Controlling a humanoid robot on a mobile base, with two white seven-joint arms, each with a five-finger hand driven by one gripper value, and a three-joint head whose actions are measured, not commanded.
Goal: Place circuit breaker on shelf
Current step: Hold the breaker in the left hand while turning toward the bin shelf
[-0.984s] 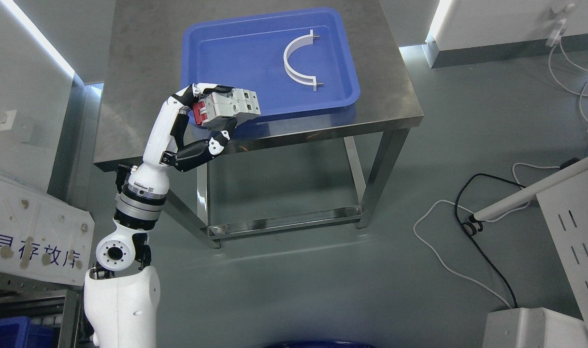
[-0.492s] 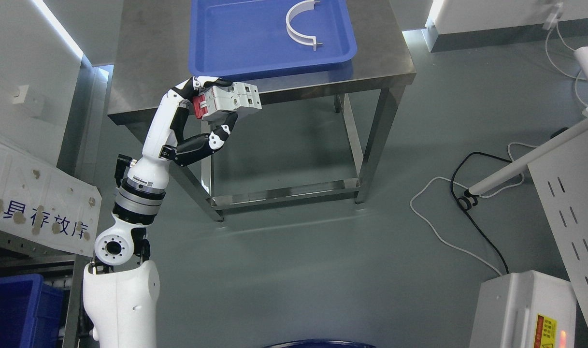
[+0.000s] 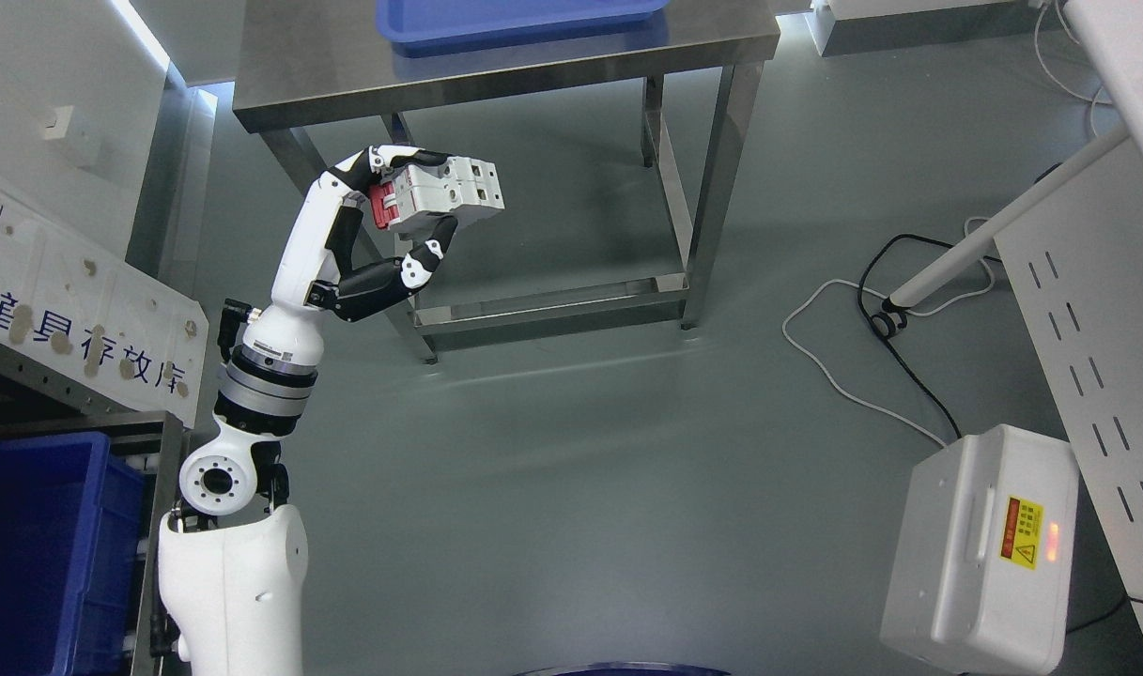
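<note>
Left hand (image 3: pixel 397 221) raised in front of robot, fingers (image 3: pixel 419 261) curled around circuit breaker (image 3: pixel 437 195) — breaker held in air, red face turned toward palm. Steel table (image 3: pixel 496 58) seen beyond hand, blue tray (image 3: pixel 524 19) on top. Blue bin (image 3: pixel 50 535) on shelf (image 3: pixel 162 451) — below hand, to its left.

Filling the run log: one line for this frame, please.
phase: carrying | left hand: shut on circuit breaker, held above floor | steel table: behind, blue tray on it | right hand: not in view
</note>
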